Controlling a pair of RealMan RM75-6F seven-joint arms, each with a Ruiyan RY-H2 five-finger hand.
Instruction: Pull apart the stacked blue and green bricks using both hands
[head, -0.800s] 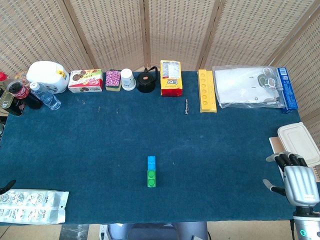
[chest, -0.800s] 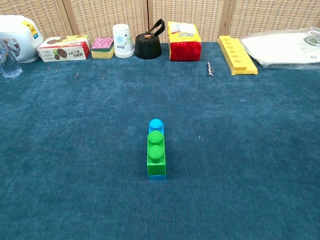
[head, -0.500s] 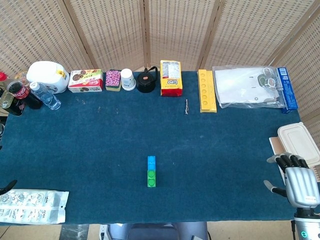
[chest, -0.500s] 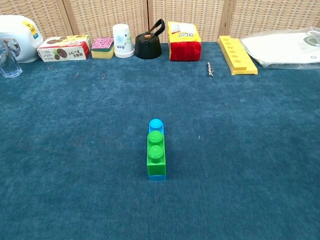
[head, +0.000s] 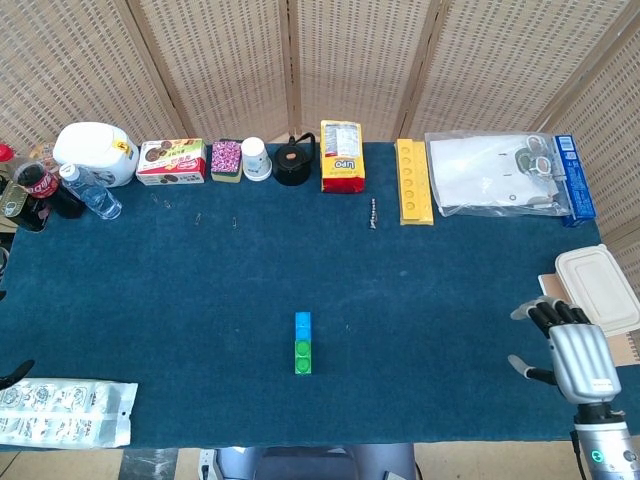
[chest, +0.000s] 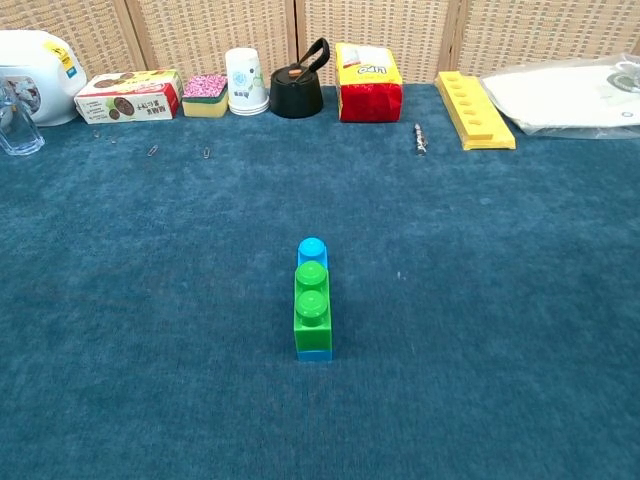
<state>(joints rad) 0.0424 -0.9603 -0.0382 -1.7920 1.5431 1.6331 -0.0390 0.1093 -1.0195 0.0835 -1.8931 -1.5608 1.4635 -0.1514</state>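
The green brick (chest: 312, 308) is sitting on top of the blue brick (chest: 312, 248), the two locked together as one stack near the middle of the blue table (head: 180, 300) — the blue one is sticking out at the far end and showing as a thin strip under the near end. Nothing is touching the stack.

The right hand (head: 565, 345) is hovering at the table's right edge, well apart from the bricks, just beside a lidded white container (head: 598, 288). Its fingers are lying spread and it is holding nothing. Only the head view is showing it. At the lower left edge a dark tip is poking into the head view; I cannot tell whether it belongs to the left hand.

Along the far edge are standing a cookie box (head: 171, 161), a paper cup (head: 256, 158), a black kettle (head: 293, 163), a yellow-and-red bag (head: 342, 156) and a yellow tray (head: 414, 181). A printed white soft packet is lying at the near left corner.
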